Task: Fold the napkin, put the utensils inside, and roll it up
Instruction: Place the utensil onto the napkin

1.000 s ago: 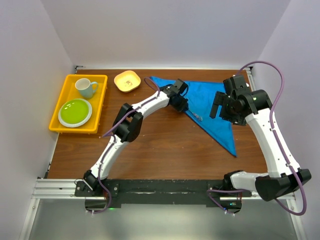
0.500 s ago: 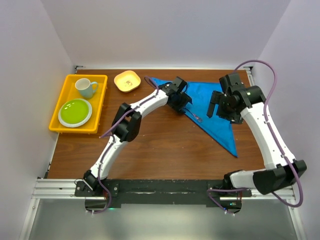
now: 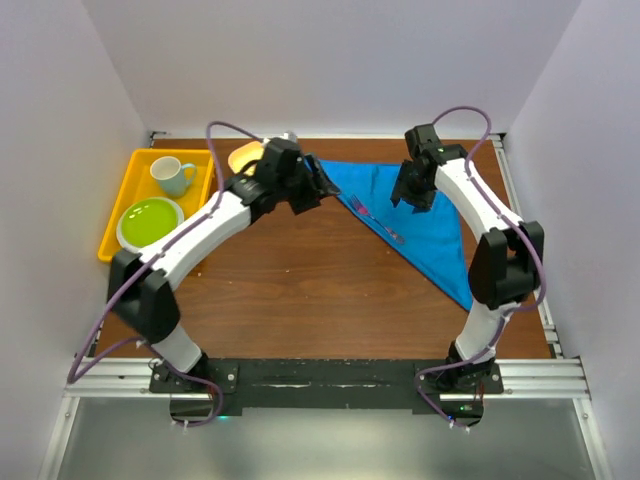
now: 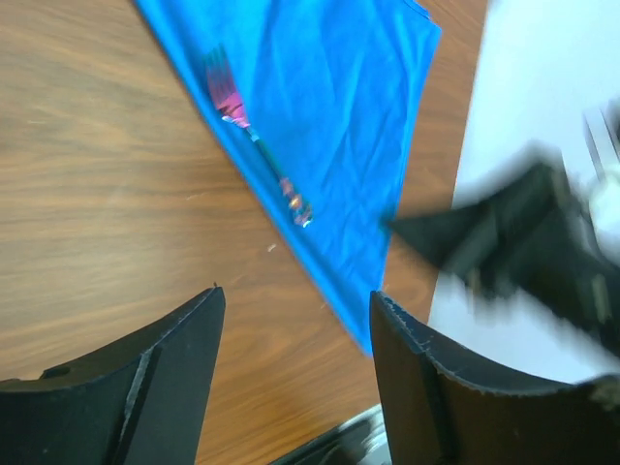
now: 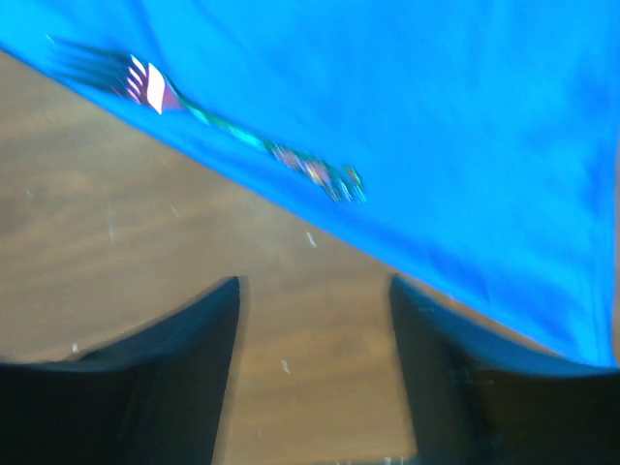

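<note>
Lab booth: white walls, aluminium rail

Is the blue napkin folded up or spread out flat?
Folded. The napkin lies as a flat triangle on the table, not yet rolled, with the fork along its long edge.

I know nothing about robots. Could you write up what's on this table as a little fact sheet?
napkin: blue, lying flat as a triangle
fork: iridescent pink-purple, on the napkin along its long edge
left gripper: open, holding nothing
right gripper: open, holding nothing, near the fork
tray: yellow, holds a cup and a green plate
</note>
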You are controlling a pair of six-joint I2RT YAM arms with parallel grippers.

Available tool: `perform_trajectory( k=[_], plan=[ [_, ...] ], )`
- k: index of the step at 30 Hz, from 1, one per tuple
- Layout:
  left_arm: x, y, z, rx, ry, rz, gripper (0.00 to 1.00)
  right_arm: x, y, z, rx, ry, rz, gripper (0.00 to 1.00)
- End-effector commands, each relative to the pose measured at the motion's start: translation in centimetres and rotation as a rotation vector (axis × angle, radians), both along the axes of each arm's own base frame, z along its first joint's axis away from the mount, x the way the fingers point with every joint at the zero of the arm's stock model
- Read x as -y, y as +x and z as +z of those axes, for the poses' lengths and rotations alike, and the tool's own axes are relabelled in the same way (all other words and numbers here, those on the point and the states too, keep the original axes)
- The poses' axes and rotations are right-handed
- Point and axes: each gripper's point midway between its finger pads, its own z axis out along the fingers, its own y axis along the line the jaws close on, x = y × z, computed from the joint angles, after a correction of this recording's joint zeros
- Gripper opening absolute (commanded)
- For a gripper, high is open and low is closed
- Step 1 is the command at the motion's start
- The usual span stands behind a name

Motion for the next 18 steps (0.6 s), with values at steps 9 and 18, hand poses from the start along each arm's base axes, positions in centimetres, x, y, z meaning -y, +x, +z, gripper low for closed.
perform_trajectory(
  k=[9,18],
  plan=[
    [-5.0,-3.9,-0.2,0.205,0.094,-0.361,0.65,-4.4,10.2,-4.5,0.103,0.096,0.124,0.25],
    [-6.3,-4.4,-2.6,0.135,0.107,-0.36,0.65,-5.0,10.6,-8.0,0.057,0.102,0.174,0.06]
  ],
)
